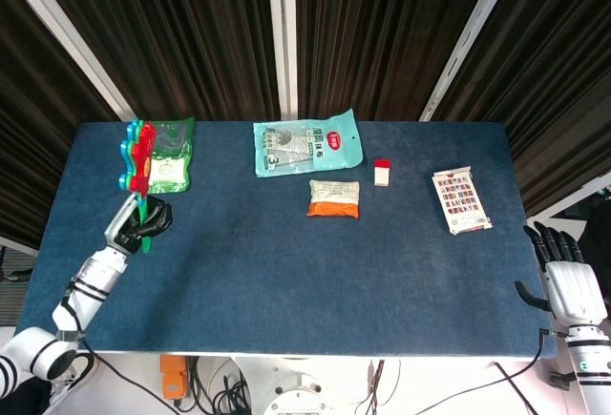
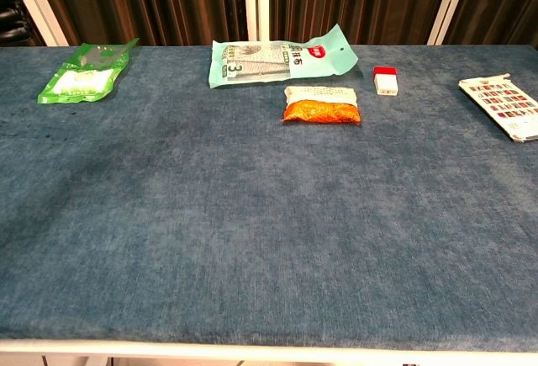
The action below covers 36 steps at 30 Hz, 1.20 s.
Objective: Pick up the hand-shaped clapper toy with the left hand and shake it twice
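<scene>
In the head view my left hand [image 1: 134, 222] grips the green handle of the hand-shaped clapper toy [image 1: 136, 155] above the table's left edge. The toy stands nearly edge-on, its blue, red and green layers pointing away from me and overlapping the green packet. In the chest view only dark fingertips [image 2: 8, 4] of that hand show at the top left corner; the toy is out of that frame. My right hand [image 1: 570, 280] hangs off the table's right front corner, fingers apart, holding nothing.
On the blue table [image 1: 286, 291] lie a green packet [image 2: 84, 78], a teal pouch [image 2: 277, 61], an orange-and-white sachet [image 2: 323, 103], a small red-and-white box [image 2: 385, 79] and a card of stamps [image 2: 507, 105].
</scene>
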Tool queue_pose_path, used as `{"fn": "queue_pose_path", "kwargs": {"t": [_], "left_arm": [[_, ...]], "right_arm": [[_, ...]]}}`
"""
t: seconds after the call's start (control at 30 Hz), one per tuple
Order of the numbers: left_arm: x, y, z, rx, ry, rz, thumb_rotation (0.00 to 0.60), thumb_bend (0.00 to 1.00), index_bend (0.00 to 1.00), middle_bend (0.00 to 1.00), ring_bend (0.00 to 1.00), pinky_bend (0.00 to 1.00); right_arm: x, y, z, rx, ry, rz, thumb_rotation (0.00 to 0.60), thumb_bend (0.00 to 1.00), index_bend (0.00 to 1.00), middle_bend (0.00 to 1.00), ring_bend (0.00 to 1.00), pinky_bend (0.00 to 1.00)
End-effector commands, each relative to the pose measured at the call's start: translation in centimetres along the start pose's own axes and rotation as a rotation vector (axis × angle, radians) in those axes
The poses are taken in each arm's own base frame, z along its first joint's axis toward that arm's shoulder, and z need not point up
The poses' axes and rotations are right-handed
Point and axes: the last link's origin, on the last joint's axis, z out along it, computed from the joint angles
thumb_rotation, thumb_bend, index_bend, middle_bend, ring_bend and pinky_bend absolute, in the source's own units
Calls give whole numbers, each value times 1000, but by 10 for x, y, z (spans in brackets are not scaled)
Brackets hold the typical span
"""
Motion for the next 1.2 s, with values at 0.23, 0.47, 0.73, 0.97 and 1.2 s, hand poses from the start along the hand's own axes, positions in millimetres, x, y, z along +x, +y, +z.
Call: {"fn": "queue_pose_path", "kwargs": {"t": [0.23,0.47,0.73,0.97,1.2], "left_arm": [[4,-33,10,555,-325,969,600,933,1000,1000,1000,1000],[10,-41,14,519,-350,1474,600,933,1000,1000,1000,1000],[-2,-47,12,539,-292,1638,600,933,1000,1000,1000,1000],[-4,-33,18,509,-210,1600,600,933,1000,1000,1000,1000],[-1,13,28,433,-78,1392,600,933,1000,1000,1000,1000]], "right_arm": [[0,1,0,-6,-1,2,600,208,0,0,0,0],[-1,4,0,-10,-5,5,600,209,0,0,0,0],[-1,5,0,-13,-2,7,600,209,0,0,0,0],[-2,4,1,-11,-7,6,600,209,0,0,0,0],[-1,4,1,-13,-5,6,600,209,0,0,0,0]]}}
